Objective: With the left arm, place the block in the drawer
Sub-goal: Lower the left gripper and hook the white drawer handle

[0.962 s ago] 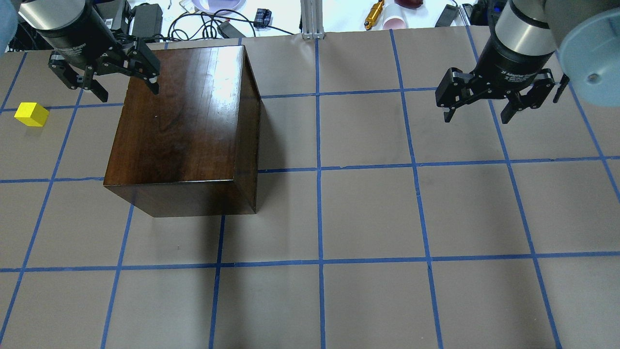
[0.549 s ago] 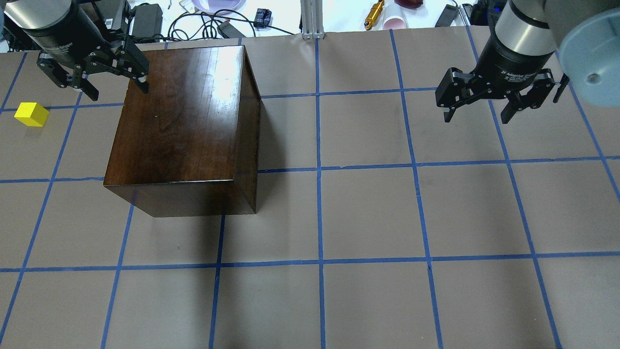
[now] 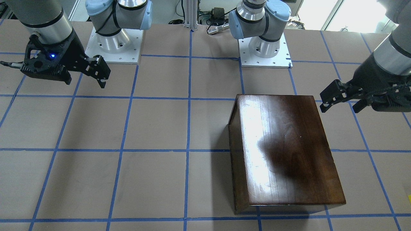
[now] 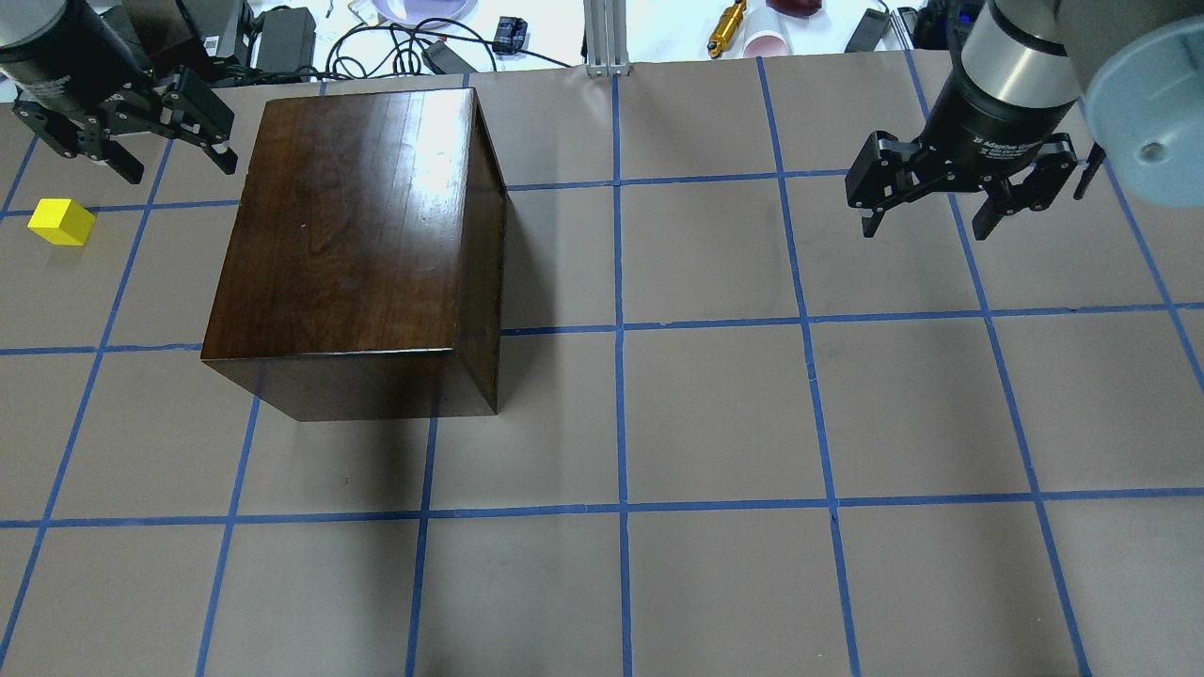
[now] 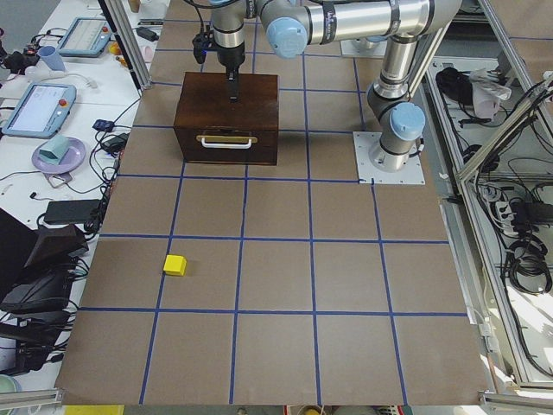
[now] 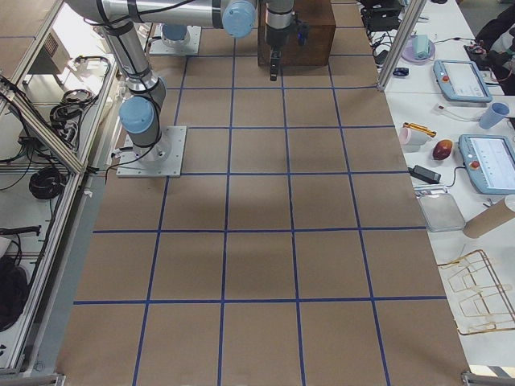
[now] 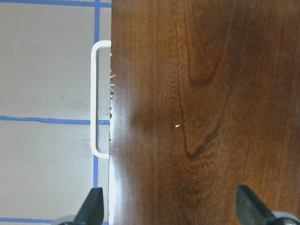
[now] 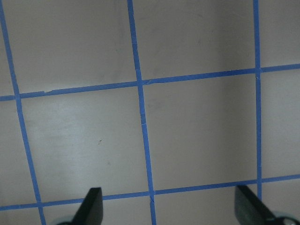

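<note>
The yellow block (image 4: 61, 222) lies on the table at the far left, also in the exterior left view (image 5: 175, 264). The dark-brown wooden box (image 4: 348, 235) stands to its right. The drawer is shut; its front with the metal pull (image 5: 225, 141) faces the block's side, and the pull (image 7: 96, 98) shows in the left wrist view. My left gripper (image 4: 179, 167) is open and empty, raised above the box's far left corner (image 3: 340, 107). My right gripper (image 4: 926, 228) is open and empty above bare table at the far right.
The table (image 4: 715, 414) is brown paper with a blue tape grid. Cables and small items (image 4: 414, 38) lie beyond its far edge. Both arm bases (image 3: 263, 48) stand at the robot's side.
My left gripper has moved left and toward the far edge, off the box's top toward its far left corner. It stays open. The right arm, box and block have not moved.
</note>
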